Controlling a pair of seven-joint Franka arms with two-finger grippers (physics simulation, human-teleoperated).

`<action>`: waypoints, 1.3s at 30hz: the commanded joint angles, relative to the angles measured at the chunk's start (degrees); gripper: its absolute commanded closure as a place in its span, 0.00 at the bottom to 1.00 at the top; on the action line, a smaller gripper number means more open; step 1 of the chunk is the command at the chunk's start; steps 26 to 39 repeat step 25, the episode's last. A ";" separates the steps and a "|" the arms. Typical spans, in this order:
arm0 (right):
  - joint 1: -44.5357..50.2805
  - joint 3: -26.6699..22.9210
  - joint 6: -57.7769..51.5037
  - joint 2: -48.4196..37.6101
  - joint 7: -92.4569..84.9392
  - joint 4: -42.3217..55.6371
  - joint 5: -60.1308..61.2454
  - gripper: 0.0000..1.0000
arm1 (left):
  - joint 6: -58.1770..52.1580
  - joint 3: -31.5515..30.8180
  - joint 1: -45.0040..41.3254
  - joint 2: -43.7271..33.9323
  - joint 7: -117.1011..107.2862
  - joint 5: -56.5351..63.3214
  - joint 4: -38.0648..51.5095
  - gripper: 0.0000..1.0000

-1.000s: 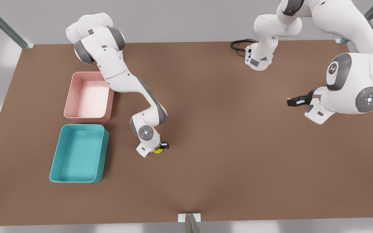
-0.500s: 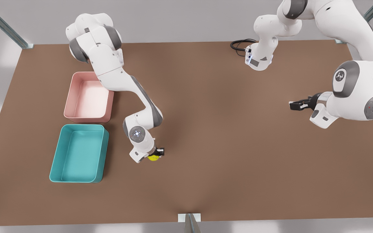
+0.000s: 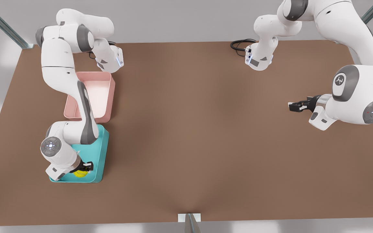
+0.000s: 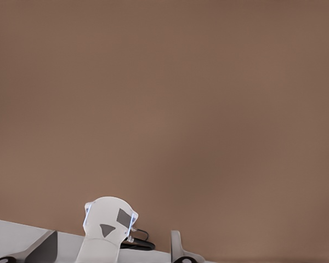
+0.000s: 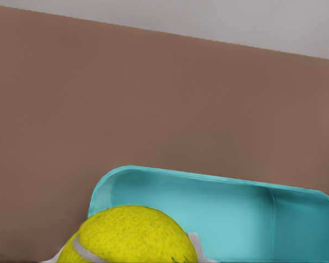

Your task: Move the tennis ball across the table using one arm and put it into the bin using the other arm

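One tennis ball (image 3: 80, 173) over bin (image 3: 101, 152), seam unclear

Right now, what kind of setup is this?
Likely a simulated two-arm test bench: bare brown table, teal bin beside a pink tub, right gripper holding a tennis ball over the bin.

Fuzzy felt tennis ball (image 5: 129, 235), smooth teal plastic bin (image 5: 236, 211), matte brown table (image 3: 206, 129)
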 commanded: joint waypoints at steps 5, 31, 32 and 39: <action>-2.74 -0.03 -1.61 3.07 -31.98 0.11 4.90 0.00 | -0.32 0.00 0.08 -0.16 0.09 0.02 0.07 0.00; -4.24 10.78 -47.32 -31.04 9.68 -2.96 -0.55 0.00 | -1.91 -0.17 -0.27 -0.61 0.09 0.38 0.51 0.00; -4.24 10.78 -47.32 -31.04 9.68 -2.96 -0.55 0.00 | -1.91 -0.17 -0.27 -0.61 0.09 0.38 0.51 0.00; -4.24 10.78 -47.32 -31.04 9.68 -2.96 -0.55 0.00 | -1.91 -0.17 -0.27 -0.61 0.09 0.38 0.51 0.00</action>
